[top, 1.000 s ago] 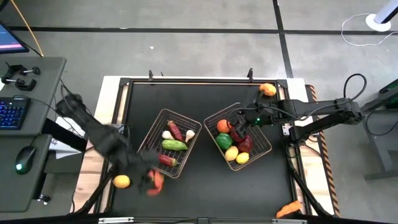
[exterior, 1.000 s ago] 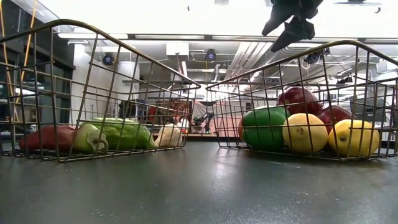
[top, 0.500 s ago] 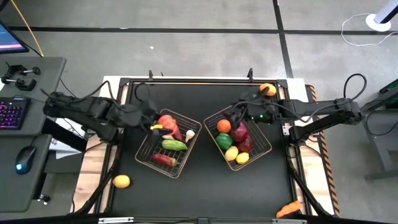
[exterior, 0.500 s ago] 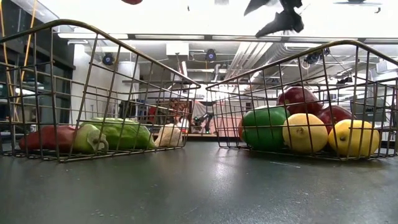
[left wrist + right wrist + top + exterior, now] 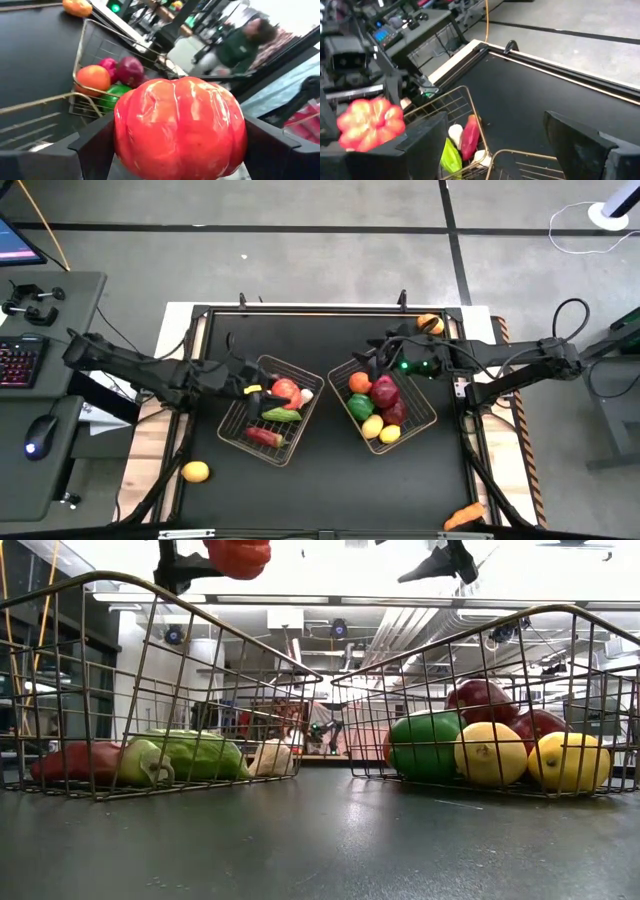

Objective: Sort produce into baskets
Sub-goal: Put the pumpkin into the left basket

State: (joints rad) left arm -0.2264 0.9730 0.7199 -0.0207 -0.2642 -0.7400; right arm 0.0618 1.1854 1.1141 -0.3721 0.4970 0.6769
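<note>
Overhead, table-level and wrist views share baskets (image 5: 272, 409).

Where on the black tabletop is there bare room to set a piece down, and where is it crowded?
Bare black table lies in front of both copper wire-mesh baskets, and behind them toward the far edge. Crowded: the right basket packed with fruit, the left basket under the left hand holding a red ribbed tomato, and the narrow gap between the baskets.

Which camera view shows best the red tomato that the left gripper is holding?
The left wrist view: the red tomato fills the picture between the left gripper fingers. The high view shows it small above the left basket. The low view cuts it at the top edge. The right wrist view shows it farther off.
</note>
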